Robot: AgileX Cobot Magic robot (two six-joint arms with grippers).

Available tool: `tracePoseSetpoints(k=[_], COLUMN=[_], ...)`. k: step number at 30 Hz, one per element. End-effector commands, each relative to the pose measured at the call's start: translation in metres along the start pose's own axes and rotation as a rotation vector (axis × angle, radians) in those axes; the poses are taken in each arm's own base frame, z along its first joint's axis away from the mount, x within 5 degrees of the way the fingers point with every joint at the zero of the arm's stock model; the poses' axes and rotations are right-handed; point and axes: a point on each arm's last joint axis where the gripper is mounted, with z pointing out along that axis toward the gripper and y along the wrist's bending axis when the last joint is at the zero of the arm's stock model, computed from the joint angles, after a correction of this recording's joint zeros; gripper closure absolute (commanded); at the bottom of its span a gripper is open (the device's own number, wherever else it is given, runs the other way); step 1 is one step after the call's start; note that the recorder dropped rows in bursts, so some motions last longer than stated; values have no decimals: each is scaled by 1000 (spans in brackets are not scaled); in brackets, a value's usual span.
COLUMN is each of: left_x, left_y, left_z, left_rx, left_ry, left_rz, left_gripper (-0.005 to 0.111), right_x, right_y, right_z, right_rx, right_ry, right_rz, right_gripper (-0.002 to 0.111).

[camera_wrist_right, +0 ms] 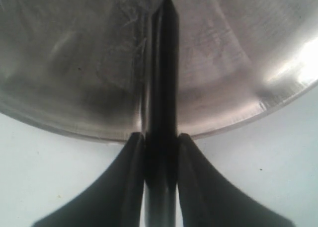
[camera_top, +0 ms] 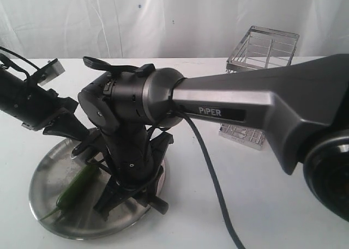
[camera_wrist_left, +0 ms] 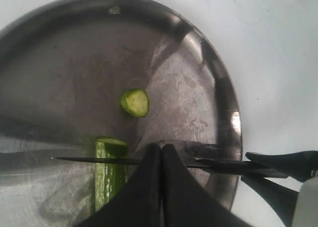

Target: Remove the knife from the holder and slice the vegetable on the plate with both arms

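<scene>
The steel plate (camera_top: 46, 197) lies at the front left, with the green chili vegetable (camera_top: 76, 186) on it. In the left wrist view the chili (camera_wrist_left: 109, 175) has a blunt cut end, and one cut slice (camera_wrist_left: 134, 102) lies apart from it. My right gripper (camera_wrist_right: 161, 137) is shut on the knife's black handle (camera_wrist_right: 161, 152). The dark blade (camera_wrist_left: 99, 160) lies across the chili near its cut end. My left gripper (camera_wrist_left: 161, 147) is shut with nothing between its fingers, its tips some way above the chili and over the blade. The wire holder (camera_top: 262, 47) stands at the back right.
The big grey PIPER link (camera_top: 229, 110) reaches across the middle and the gripper below it hides part of the plate. A cable (camera_top: 212, 189) hangs from it over the white table. A white curtain closes off the back.
</scene>
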Motion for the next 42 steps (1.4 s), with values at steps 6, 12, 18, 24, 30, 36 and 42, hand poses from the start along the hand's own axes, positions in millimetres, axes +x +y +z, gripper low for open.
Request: tracePoseSetpoints(k=[6,12,18,24,30,36,42], left_x=[5,16,20,20,22,32,30], left_y=[-6,-2,-2,-3,-7,12,17], left_z=[0,6,11,11,30,52,55], left_rx=[46,38,59,70,62,-45,-77], left_ry=[23,49,31,26,79,192,178], left_rz=[16,-12,-23,-12,19,-25,-50], left_gripper=[107,107,107,107,107,107,107], right_x=[0,0,0,0,0,0,0], right_y=[-1,-1,-1,-1,-1,-1,-1], right_z=[-3,-3,-3,-3,-3,-3,-3], right_rx=[5,5,5,5,5,5,5], right_ry=[-4,-4,-4,-4,-4,-4,-4], right_rz=[-5,-5,-5,-5,-5,-5,-3], right_gripper=[107,107,107,107,107,107,107])
